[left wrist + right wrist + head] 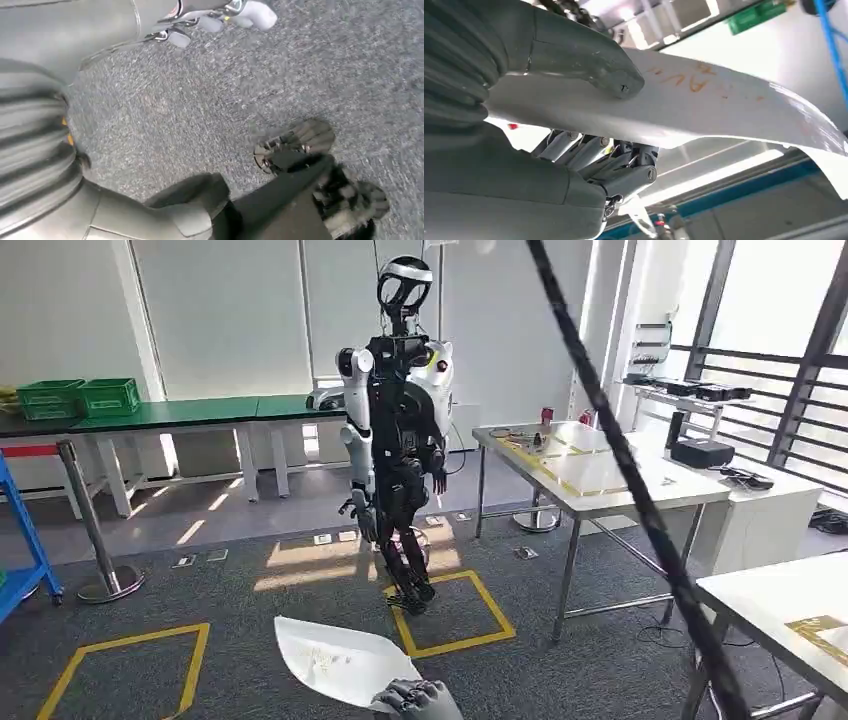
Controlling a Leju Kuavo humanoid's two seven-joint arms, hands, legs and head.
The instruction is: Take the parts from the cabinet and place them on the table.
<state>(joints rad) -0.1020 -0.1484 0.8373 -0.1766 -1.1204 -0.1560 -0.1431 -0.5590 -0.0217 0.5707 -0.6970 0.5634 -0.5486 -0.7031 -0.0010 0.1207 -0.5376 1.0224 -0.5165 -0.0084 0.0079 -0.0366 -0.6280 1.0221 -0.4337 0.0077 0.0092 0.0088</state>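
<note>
White and thin, a curved sheet-like part (335, 660) sits low in the head view, gripped by the right hand (415, 700), whose dark fingers curl over its near edge. In the right wrist view the same part (704, 107) runs across the picture, carrying faint orange marks, with the grey thumb (589, 62) pressed on one face and the darker fingers (619, 167) closed against the other. The part hangs above grey carpet (250, 650) marked with yellow tape squares (455, 615). Straight ahead stands another humanoid robot (398, 430), suspended upright with its feet on one of those squares. A white table (600, 475) stands to the right beyond it, and the corner of a nearer white table (780, 605) comes in at the right edge. Green crates (78, 397) rest on a green-topped bench (180, 413) along the far wall. The left wrist view looks down at the carpet; its hand (90, 210) comes in as a ribbed cover and thumb, and whether the fingers are spread or curled cannot be told.
</note>
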